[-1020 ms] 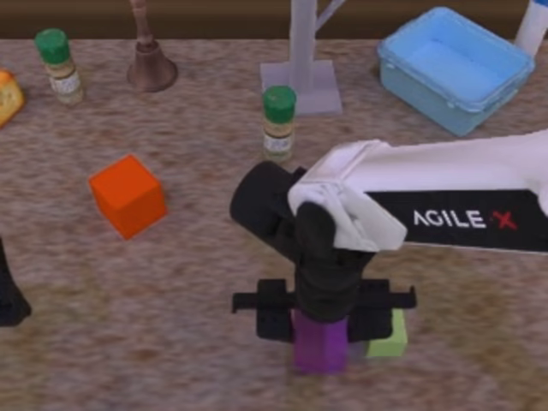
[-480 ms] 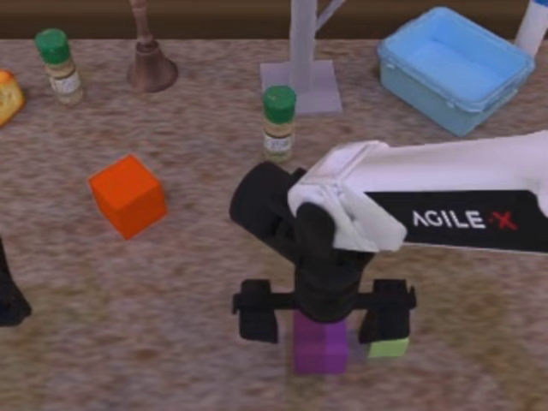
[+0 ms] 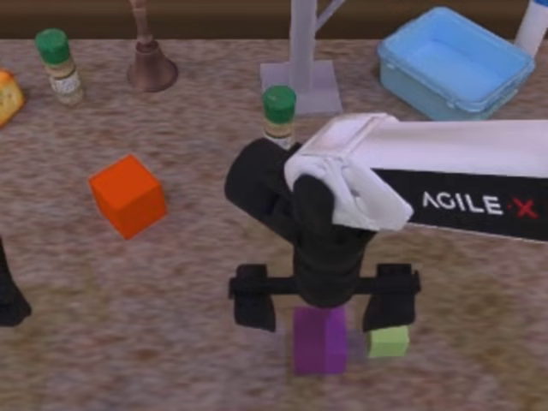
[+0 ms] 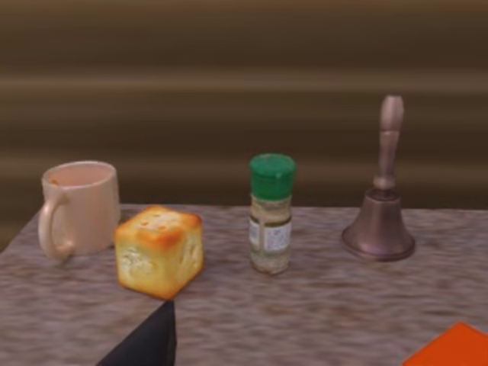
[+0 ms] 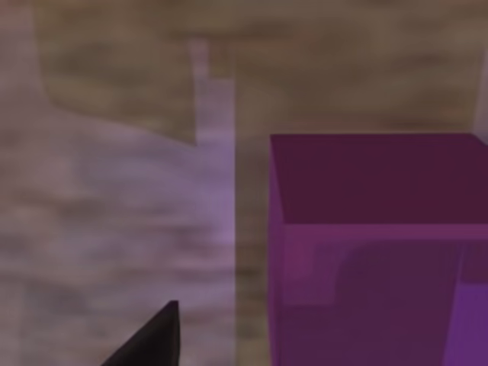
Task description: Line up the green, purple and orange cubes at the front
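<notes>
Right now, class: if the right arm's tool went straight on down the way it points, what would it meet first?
Most likely the purple cube, which sits right beneath the open right tool, between its spread fingers. The green cube lies just beside one finger. The height above the cube is unclear.

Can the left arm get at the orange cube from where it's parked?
Probably yes: the orange cube sits alone on the table's left side, nothing beside it, and the left gripper waits at that edge.

Speckled table (image 3: 171, 282), orange cube (image 3: 127, 194) (left), tub (image 3: 454, 68)
</notes>
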### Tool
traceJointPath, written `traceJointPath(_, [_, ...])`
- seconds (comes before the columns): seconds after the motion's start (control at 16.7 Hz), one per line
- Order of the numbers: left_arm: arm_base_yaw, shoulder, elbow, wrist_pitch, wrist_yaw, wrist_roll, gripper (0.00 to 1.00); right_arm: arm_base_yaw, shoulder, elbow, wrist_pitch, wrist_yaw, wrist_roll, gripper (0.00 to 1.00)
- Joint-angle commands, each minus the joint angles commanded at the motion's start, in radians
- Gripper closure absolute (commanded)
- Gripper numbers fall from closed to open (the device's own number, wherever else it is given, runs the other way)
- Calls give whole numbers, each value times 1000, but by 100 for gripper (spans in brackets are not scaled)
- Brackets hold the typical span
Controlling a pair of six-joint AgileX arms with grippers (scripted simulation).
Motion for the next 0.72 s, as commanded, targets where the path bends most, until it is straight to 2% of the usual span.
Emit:
traceJointPath(0.24, [0,0,0,0,0,0,0,5,-49,77,-127,0,-3,0])
traceJointPath(0.54, [0,0,0,0,0,0,0,0,-50,80,-132,0,-3,0])
traceJointPath(0.72, [-9,57,57,-41,2,21,0,-22,-110,36,-99,13,-38,0])
